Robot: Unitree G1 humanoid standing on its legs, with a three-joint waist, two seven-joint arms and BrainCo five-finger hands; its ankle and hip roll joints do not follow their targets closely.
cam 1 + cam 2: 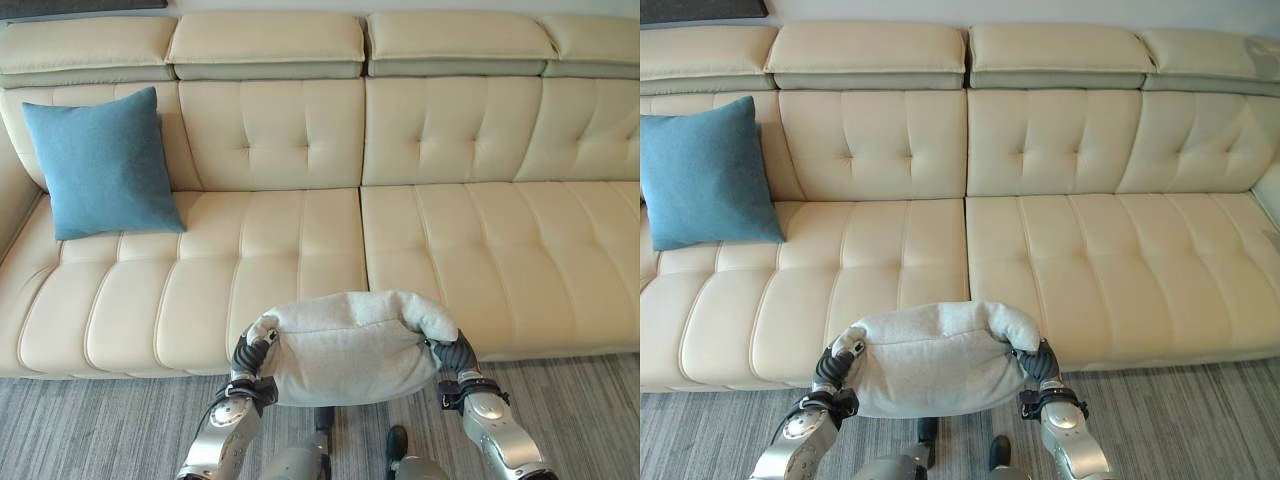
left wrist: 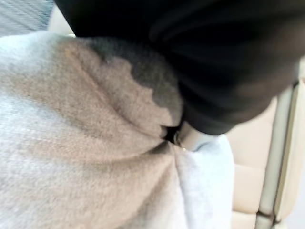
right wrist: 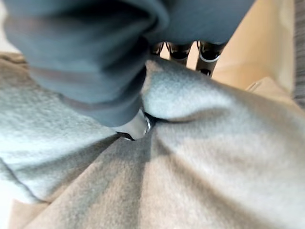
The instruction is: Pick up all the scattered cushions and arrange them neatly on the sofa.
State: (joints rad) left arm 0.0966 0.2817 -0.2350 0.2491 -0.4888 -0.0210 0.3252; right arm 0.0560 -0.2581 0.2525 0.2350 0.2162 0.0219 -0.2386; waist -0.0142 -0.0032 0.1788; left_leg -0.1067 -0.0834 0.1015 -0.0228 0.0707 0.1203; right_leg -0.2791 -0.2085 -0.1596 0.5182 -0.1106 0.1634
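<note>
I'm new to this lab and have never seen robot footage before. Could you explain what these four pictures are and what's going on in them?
This is a humanoid robot tidying cushions. The two wide pictures come from a stereo camera on its head, looking down at a cream sofa. A blue cushion already leans upright against the backrest at the sofa's left end. The robot holds a grey cushion between its left hand and right hand, one at each end, just in front of the seat edge above the grey carpet. The other two pictures come from cameras on each wrist, very close: they show the dark hand covers pressed into the grey fabric.

No readable text, seemingly no labels
</note>
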